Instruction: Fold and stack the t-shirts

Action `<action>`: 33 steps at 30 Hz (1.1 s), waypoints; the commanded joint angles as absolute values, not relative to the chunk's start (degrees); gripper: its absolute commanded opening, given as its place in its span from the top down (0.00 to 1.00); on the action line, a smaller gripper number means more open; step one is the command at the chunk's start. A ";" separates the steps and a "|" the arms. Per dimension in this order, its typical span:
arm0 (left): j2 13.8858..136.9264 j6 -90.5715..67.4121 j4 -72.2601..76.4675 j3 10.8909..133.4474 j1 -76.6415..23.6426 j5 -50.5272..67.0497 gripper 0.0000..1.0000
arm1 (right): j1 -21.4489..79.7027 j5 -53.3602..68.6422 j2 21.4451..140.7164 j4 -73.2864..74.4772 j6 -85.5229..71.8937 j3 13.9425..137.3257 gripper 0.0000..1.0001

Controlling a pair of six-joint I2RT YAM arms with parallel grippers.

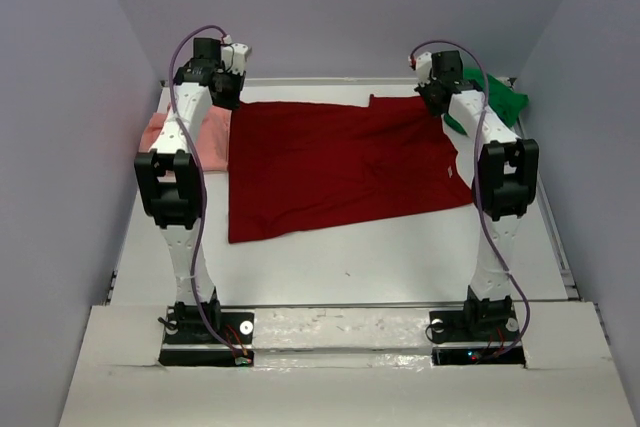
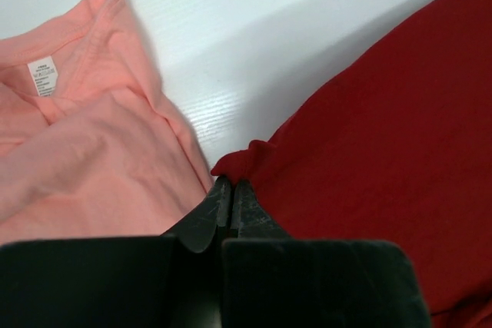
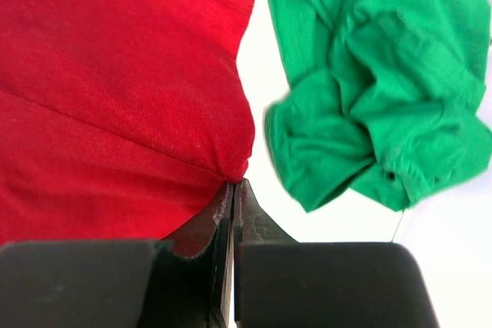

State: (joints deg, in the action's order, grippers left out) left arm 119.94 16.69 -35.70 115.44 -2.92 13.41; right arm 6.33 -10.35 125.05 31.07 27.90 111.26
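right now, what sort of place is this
Likely a robot lab cell: white table boxed by plain walls, left arm and right arm bolted on, plus red shirt, pink shirt, green shirt.

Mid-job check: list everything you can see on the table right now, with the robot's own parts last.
dark red t-shirt: one, dark red, spread flat across the middle of the table.
salmon pink t-shirt: one, salmon pink, far left, beside the red shirt's left edge, partly behind the left arm.
green t-shirt: one, bright green, crumpled in the far right corner.
table: one, white, under all three shirts.
left arm: one, white and black, reaching to the red shirt's far left corner.
right arm: one, white and black, reaching to the red shirt's far right edge.
left gripper: one, black, shut on the red shirt's bunched corner.
right gripper: one, black, shut on the red shirt's edge, next to the green one.
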 commanded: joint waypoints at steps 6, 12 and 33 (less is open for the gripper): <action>109.25 20.21 -34.72 104.86 -2.29 12.83 1.00 | 5.89 -13.01 115.32 29.36 28.48 101.34 1.00; 107.23 20.21 -35.78 100.12 -2.29 14.85 1.00 | 5.89 -13.18 113.73 29.36 28.30 98.79 1.00; 103.45 23.02 -39.73 95.37 -2.64 13.54 1.00 | 5.89 -12.75 108.90 30.41 28.65 92.37 1.00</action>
